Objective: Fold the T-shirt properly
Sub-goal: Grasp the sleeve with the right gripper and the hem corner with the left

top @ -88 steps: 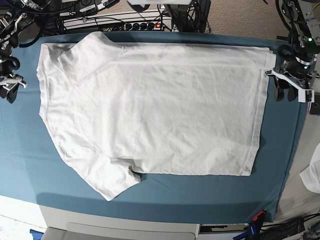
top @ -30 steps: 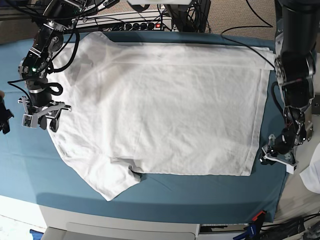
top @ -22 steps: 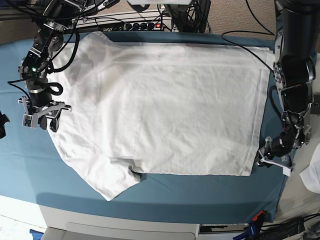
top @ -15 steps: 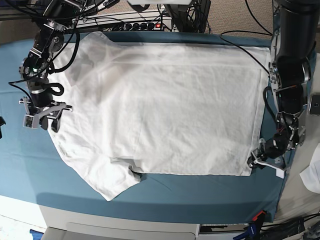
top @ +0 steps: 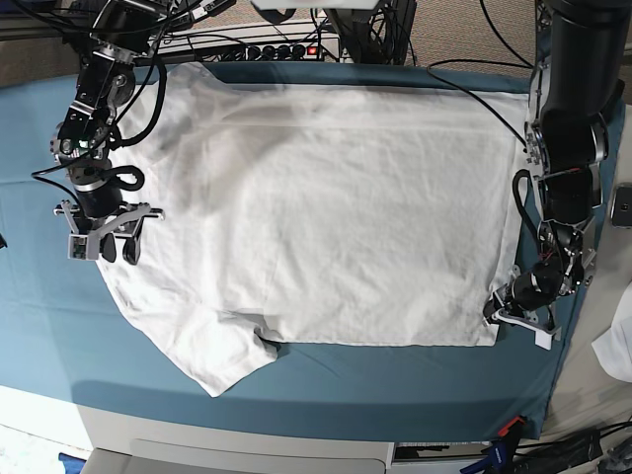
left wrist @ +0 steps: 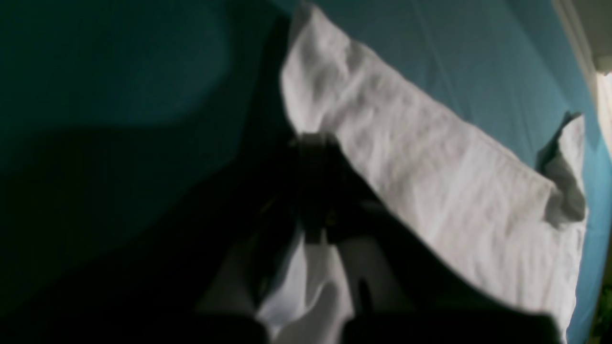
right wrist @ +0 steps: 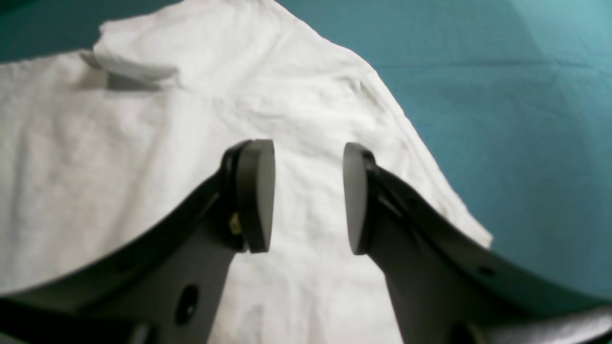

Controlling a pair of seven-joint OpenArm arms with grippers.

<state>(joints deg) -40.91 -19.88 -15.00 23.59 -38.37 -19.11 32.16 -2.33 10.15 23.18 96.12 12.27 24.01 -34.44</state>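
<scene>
The white T-shirt [top: 326, 207] lies spread flat on the teal cloth [top: 395, 395], collar end toward the left of the base view and hem toward the right. My left gripper [top: 504, 314] is down at the near hem corner. In the left wrist view its dark fingers [left wrist: 313, 143] are pressed together on the shirt's edge [left wrist: 430, 167], with fabric bunched under them. My right gripper [top: 117, 252] hovers over the shoulder area near the collar. Its two pads stand apart over the white fabric [right wrist: 95, 167], and nothing is between them [right wrist: 306, 196].
A power strip [top: 257, 49] and cables run along the table's back edge. A small white cloth [top: 617, 346] lies off the teal sheet at the right edge. An orange clip [top: 510, 427] sits at the front right corner.
My left gripper has slid inward onto the hem corner and shut on it. My right gripper has moved well right and toward the front, staying open.
</scene>
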